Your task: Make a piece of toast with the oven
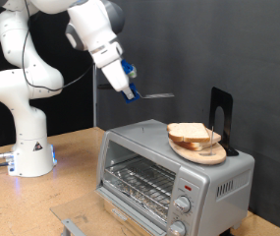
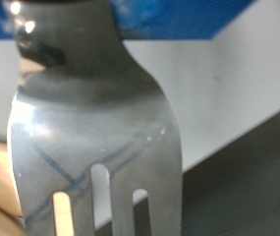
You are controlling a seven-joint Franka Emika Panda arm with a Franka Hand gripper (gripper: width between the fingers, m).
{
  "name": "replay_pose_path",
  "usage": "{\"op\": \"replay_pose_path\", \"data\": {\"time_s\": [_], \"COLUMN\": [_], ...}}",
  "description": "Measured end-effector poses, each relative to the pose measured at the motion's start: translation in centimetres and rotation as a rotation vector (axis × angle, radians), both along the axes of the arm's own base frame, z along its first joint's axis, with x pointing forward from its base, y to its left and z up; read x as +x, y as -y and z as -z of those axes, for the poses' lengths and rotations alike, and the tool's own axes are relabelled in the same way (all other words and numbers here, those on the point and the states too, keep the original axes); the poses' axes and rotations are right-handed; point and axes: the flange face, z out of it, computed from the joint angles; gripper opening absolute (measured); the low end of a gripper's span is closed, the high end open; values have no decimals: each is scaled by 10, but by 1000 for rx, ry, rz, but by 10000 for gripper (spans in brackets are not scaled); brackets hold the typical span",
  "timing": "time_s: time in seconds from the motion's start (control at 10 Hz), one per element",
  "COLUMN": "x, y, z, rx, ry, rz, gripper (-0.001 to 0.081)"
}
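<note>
I'm seeing my gripper (image 1: 129,87) clamping a fork (image 1: 157,95), its long axis lying level, tines pointing toward the exterior view's right. The two slices of bread are lying flat on a wooden plate (image 1: 206,153) atop the oven (image 1: 169,167).

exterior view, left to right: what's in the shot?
Robot base → gripper holding a fork → oven → bread slices on a wooden plate → black stand.
</note>
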Motion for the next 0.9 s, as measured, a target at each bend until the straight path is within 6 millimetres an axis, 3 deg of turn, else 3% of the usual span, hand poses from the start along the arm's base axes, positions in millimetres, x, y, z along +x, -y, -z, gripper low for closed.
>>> {"op": "replay_pose_path", "data": {"time_s": [0.5,0.7,0.9], "x": [-18,-21,-23], "y": [77,93,95], "z": [0,0,-1], "rx": [25,30,36], "ry": [-111,-106,-106], "rz": [123,121,106], "gripper": [403,403,403]}}
